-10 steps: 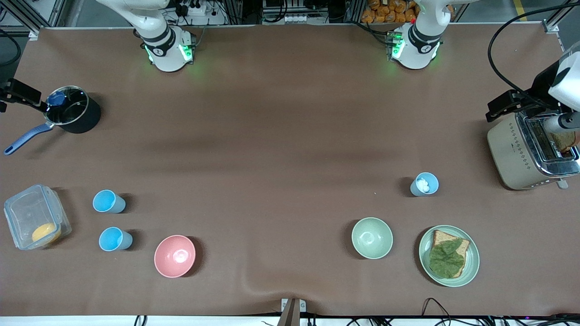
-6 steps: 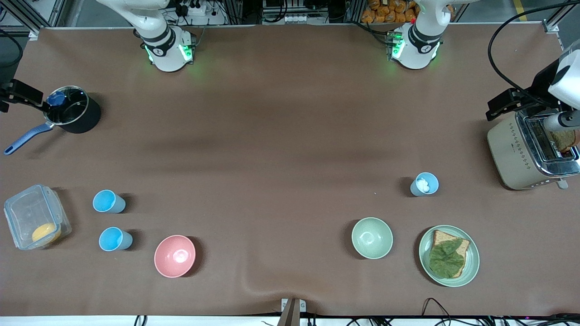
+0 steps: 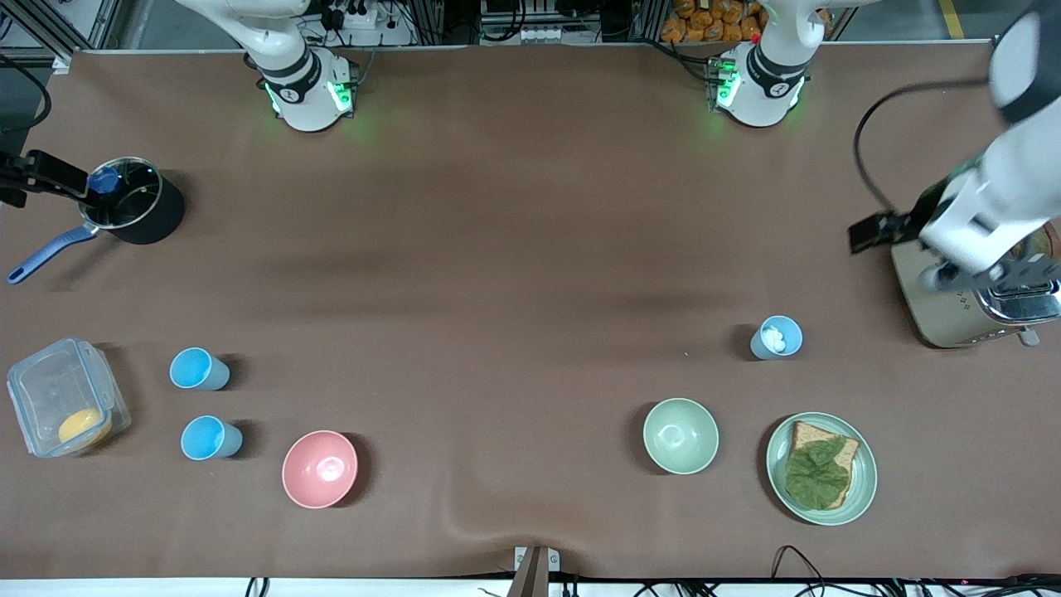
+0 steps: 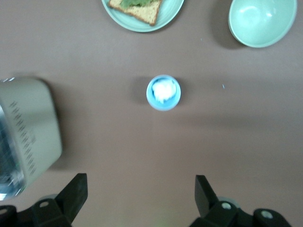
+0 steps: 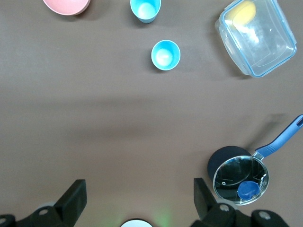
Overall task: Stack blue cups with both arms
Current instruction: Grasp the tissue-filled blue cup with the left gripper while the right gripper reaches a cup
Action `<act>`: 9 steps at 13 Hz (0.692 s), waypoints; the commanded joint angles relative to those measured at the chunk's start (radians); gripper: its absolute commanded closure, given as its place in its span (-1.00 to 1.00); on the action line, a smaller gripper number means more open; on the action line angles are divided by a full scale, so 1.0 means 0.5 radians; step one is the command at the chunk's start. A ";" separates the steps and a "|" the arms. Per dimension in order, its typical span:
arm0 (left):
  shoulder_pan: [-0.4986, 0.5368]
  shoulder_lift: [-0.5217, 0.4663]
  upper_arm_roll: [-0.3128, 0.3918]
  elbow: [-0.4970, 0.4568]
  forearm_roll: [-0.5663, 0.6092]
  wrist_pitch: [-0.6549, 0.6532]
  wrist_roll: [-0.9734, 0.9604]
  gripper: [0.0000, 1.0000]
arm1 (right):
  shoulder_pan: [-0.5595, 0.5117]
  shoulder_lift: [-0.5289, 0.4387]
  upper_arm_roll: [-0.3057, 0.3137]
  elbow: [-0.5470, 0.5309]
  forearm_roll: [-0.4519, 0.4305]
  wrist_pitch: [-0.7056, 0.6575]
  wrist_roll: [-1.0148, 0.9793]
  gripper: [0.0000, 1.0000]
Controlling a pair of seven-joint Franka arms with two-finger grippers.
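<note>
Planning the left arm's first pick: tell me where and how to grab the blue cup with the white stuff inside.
Grip the blue cup by its rim and upper wall, coming straight down from above. It stands upright, mouth open, tapering toward the base, with bare table around it. Keep the fingers outside, since the white lump fills the inside.

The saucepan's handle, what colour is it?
Blue; the saucepan handle shows best in the right wrist view.
</note>
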State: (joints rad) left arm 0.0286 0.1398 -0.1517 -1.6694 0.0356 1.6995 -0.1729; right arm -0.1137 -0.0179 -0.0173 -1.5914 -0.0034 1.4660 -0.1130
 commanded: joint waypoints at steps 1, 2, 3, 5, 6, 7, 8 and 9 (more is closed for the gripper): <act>0.026 -0.037 -0.007 -0.430 0.051 0.499 -0.013 -1.00 | -0.033 0.014 0.013 -0.066 -0.030 0.059 -0.026 -1.00; 0.032 -0.013 -0.004 -0.526 0.055 0.698 -0.013 -1.00 | -0.058 0.066 0.013 -0.078 -0.030 0.078 -0.026 -1.00; 0.065 0.075 -0.007 -0.569 0.055 0.837 -0.013 -1.00 | -0.055 0.158 0.010 -0.078 -0.057 0.096 -0.029 -1.00; 0.072 0.244 -0.007 -0.576 0.055 0.997 -0.025 -1.00 | -0.067 0.317 0.010 -0.078 -0.067 0.151 -0.026 -1.00; 0.069 0.312 -0.007 -0.576 0.052 1.061 -0.028 -1.00 | -0.088 0.397 0.013 -0.078 -0.067 0.200 -0.026 -1.00; 0.069 0.367 -0.004 -0.576 0.055 1.117 -0.028 -1.00 | -0.113 0.495 0.010 -0.078 -0.070 0.289 -0.026 -1.00; 0.090 0.407 -0.003 -0.576 0.055 1.157 -0.025 -1.00 | -0.153 0.605 0.013 -0.072 -0.067 0.384 -0.026 -1.00; 0.126 0.444 -0.007 -0.576 0.055 1.178 -0.022 -1.00 | -0.177 0.755 0.013 -0.057 -0.064 0.473 -0.022 -1.00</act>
State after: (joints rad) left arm 0.0627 0.3347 -0.1481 -1.9658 0.0396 2.2641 -0.1741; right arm -0.1574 0.2449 -0.0263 -1.6522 -0.0218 1.6519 -0.1130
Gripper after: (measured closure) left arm 0.000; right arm 0.000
